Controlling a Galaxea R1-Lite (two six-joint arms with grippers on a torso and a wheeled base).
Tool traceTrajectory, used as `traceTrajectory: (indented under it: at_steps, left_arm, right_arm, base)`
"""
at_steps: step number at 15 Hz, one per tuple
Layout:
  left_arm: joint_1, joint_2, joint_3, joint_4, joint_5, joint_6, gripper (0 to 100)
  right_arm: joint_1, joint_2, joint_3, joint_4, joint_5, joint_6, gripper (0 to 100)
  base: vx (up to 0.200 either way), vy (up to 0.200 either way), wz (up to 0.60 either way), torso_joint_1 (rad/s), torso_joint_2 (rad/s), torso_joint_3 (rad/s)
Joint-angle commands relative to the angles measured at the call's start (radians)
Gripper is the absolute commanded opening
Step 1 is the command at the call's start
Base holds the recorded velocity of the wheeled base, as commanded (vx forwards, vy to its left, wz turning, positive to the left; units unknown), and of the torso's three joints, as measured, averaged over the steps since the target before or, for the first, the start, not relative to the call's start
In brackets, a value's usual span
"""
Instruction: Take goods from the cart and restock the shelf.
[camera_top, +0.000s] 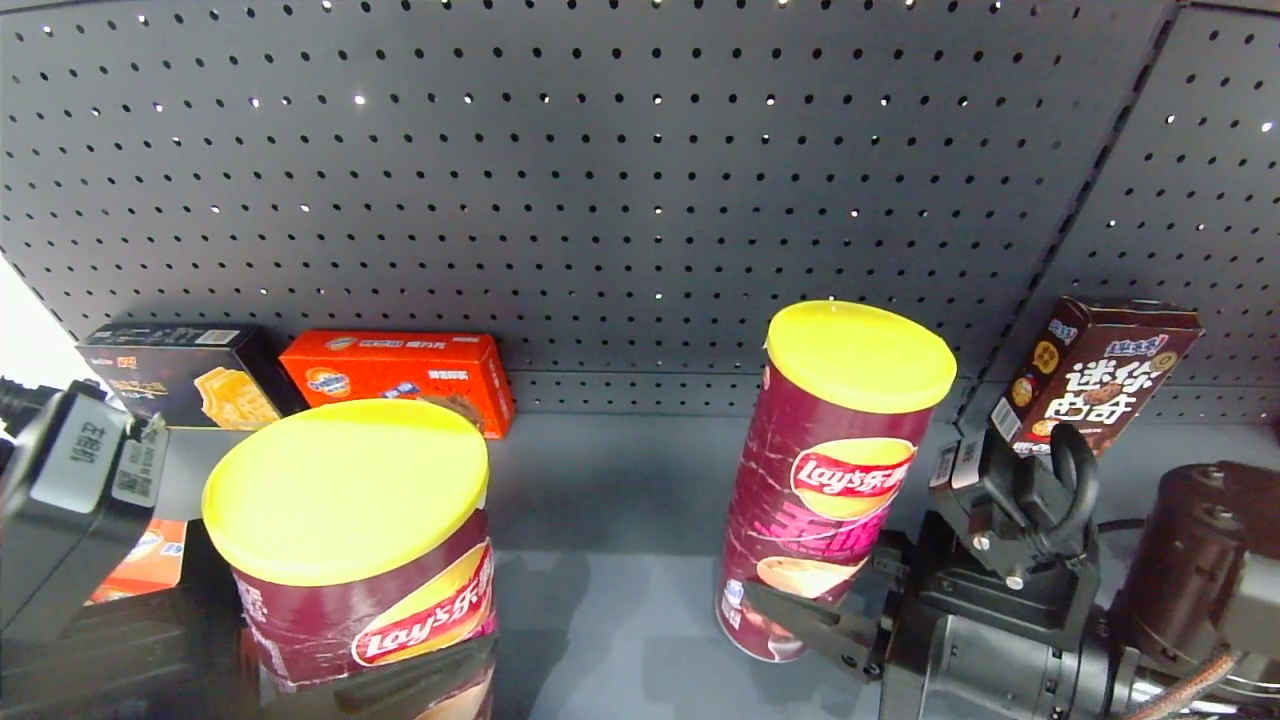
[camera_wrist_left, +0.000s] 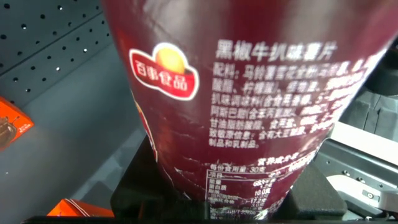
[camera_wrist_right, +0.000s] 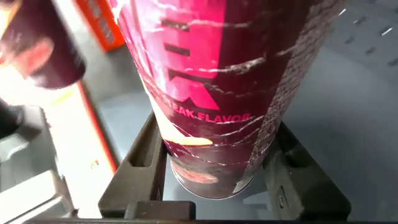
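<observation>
shelf (camera_top: 620, 500) restock: left canister (camera_top: 360, 540) at its front left corner, right canister (camera_top: 830, 470) near the front edge, clamped low by left gripper (camera_wrist_left: 227, 190) and right gripper (camera_wrist_right: 214, 165) respectively; likely light, crushable, slick tubes, best gripped gently mid-body.

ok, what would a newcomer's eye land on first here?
Two maroon chip cans with yellow lids: the left can fills the near left, held in the left gripper; the right can is at centre-right in the right gripper. Behind them on the grey shelf, an orange box and a black box sit by the pegboard at left, and a brown box leans at far right.
</observation>
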Motion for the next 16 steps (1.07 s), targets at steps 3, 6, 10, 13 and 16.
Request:
traceTrajectory:
  at_steps: [3, 6, 10, 13, 16]
  left_arm:
    - [-0.007, -0.003, 0.019, -0.003, 0.0, 0.003, 0]
    - [-0.01, -0.011, 0.019, -0.001, -0.002, 0.003, 0]
    - [-0.009, -0.009, 0.025, -0.001, -0.002, 0.002, 0]
    - [-0.006, -0.009, 0.039, -0.003, -0.002, 0.0, 0]
    - [-0.003, -0.009, 0.045, -0.003, -0.002, 0.0, 0]
  right_arm:
    - [0.026, -0.002, 0.043, -0.035, -0.018, -0.001, 0]
    - [0.026, -0.002, 0.089, -0.064, -0.023, 0.001, 0]
    - [0.029, 0.01, 0.143, -0.121, -0.023, 0.001, 0]
    - [0.037, 0.013, 0.155, -0.121, -0.021, 0.002, 0]
    - [0.037, 0.028, 0.155, -0.121, -0.021, 0.002, 0]
  base:
    - [0.0, 0.0, 0.0, 0.0, 0.0, 0.0]
    - [0.0, 0.0, 0.0, 0.0, 0.0, 0.0]
    - [0.0, 0.0, 0.0, 0.0, 0.0, 0.0]
    - [0.0, 0.0, 0.0, 0.0, 0.0, 0.0]
    - [0.0, 0.0, 0.0, 0.0, 0.0, 0.0]
